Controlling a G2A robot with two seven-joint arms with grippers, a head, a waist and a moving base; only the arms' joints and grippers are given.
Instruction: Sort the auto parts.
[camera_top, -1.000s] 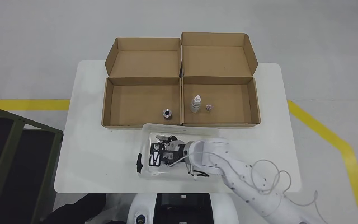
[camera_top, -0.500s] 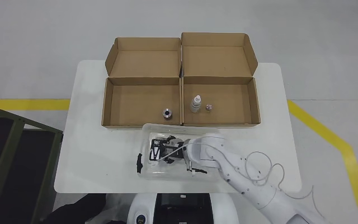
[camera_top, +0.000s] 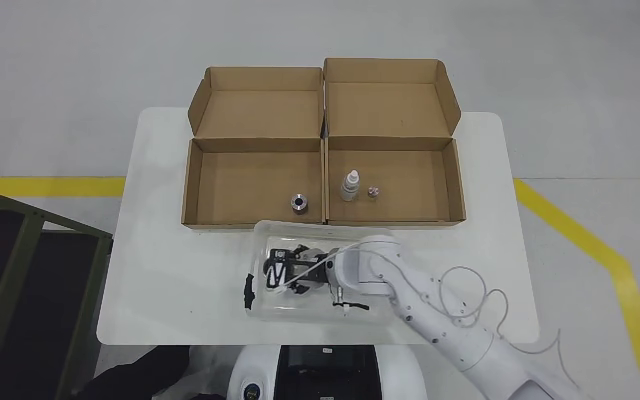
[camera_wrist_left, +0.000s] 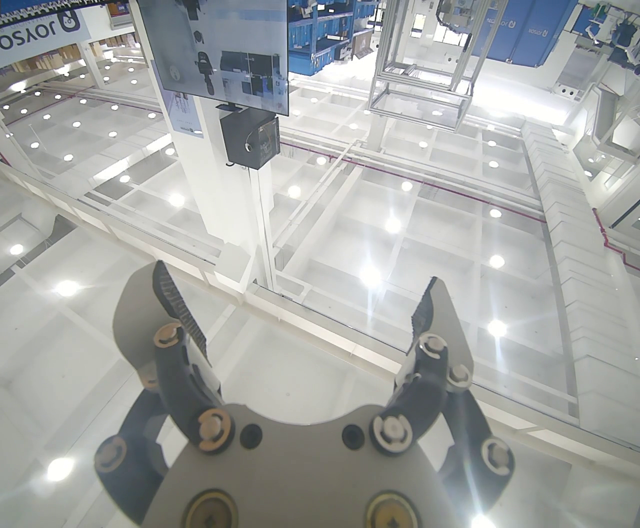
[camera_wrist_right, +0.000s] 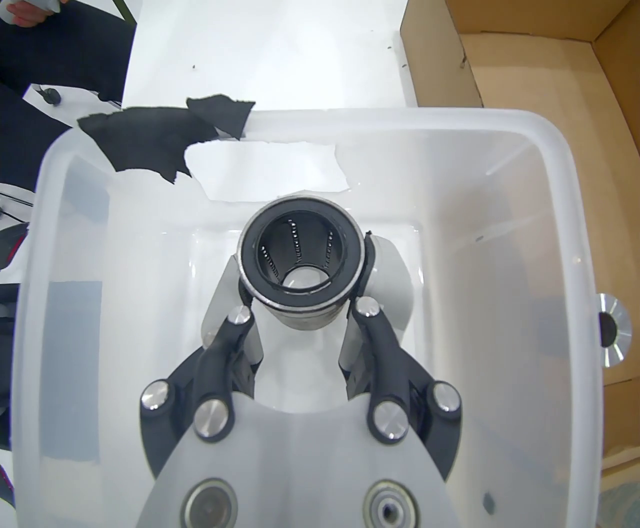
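My right gripper is down inside the clear plastic bin, its fingers closed against both sides of a cylindrical linear bearing that stands on end with its black bore facing the camera. From above, the same gripper sits in the left half of the bin at the table's front. My left gripper is open, holds nothing and points up at the ceiling.
Two open cardboard boxes stand behind the bin. The left box holds a metal ring. The right box holds a small white bottle-shaped part and a tiny part. Black tape sticks to the bin's rim.
The right gripper has shifted a little to the left inside the bin. The boxes and their parts have not moved.
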